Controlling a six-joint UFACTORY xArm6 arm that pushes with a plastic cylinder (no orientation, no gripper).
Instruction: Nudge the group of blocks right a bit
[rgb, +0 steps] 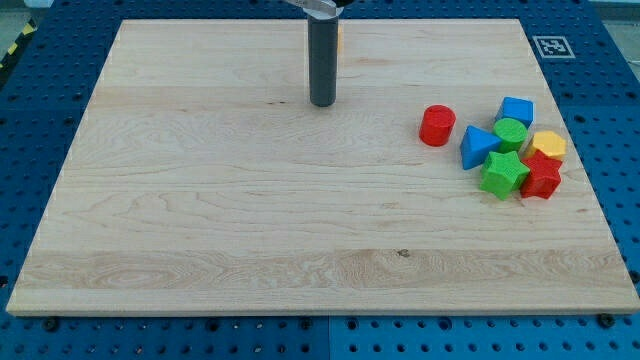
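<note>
My dark rod stands upright, entering from the view's top edge near the centre, and my tip (322, 103) rests low, in the view's upper half.

**Cluster at the view's right, tip well apart**

On the desk (200, 220), my tip (322, 103) stands near the view's top, well left of the group. The red cylinder (437, 126) lies leftmost, just apart from the rest. Right of it sits the blue triangular block (478, 146), touching the green block (510, 133). The blue cube (517, 110) is topmost and the yellow block (547, 145) rightmost. The green star (504, 173) and red star (541, 176) lie side by side at the bottom.
</note>
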